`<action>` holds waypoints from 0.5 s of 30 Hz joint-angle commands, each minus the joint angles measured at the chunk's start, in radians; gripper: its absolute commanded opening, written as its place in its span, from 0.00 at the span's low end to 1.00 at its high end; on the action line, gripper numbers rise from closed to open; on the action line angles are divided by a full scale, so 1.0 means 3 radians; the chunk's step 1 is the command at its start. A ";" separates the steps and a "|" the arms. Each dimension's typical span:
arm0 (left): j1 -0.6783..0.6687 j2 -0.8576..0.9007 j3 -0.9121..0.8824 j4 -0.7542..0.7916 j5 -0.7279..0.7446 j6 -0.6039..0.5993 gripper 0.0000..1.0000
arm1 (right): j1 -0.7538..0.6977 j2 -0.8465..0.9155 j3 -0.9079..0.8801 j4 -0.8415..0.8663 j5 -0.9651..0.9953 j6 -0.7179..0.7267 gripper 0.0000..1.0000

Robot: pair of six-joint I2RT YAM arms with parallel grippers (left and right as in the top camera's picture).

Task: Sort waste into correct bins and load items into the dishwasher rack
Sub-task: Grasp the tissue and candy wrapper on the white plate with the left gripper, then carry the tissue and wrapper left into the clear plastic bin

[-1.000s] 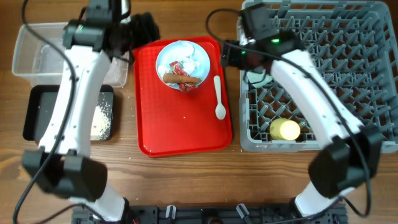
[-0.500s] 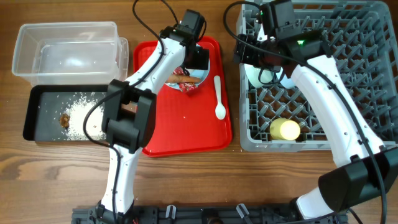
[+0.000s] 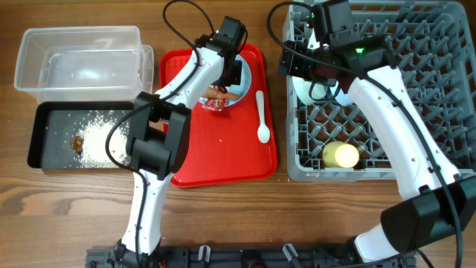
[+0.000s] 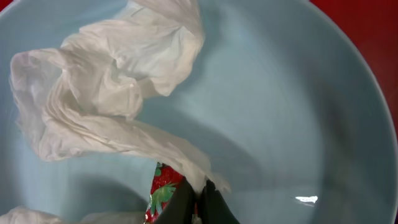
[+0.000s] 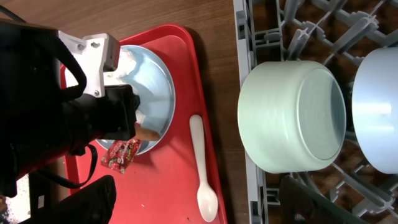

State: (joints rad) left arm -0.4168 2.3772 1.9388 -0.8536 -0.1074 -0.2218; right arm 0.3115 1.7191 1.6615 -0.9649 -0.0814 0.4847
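The pale blue plate [image 3: 242, 73] sits on the red serving tray [image 3: 223, 160]. My left gripper [image 4: 199, 194] is down in the plate [image 4: 292, 112], shut on an end of the crumpled white tissue [image 4: 112, 93]. The red-and-white wrapper [image 4: 163, 190] lies beside its fingertips and hangs over the plate's rim [image 5: 122, 152]. A brown sausage piece [image 3: 223, 94] rests at the plate's near edge. The white spoon [image 5: 204, 168] lies on the tray. My right gripper [image 5: 205, 205] hovers open over the spoon and the rack's left wall. Two bowls [image 5: 292, 115] [image 5: 376, 106] and the yellow cup [image 3: 341, 155] are in the grey rack [image 3: 416, 112].
The clear tub [image 3: 82, 56] stands at the far left. In front of it, the black tray [image 3: 44, 141] holds a heap of rice [image 3: 97, 138] and a small brown piece [image 3: 77, 144]. Cables loop above the red tray.
My left arm swung from the bins over to the plate and its jaws have closed on the tissue. The right arm shifted a little over the rack's left edge, then held still.
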 commanded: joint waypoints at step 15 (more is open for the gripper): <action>0.0221 -0.1272 0.0308 -0.0163 -0.0126 -0.0434 0.04 | 0.0004 -0.0027 0.0050 -0.0006 0.0085 -0.0058 0.85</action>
State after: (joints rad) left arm -0.4026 2.0361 2.0235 -0.9016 -0.1070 -0.2951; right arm 0.3115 1.7195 1.6615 -0.9653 -0.0769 0.4847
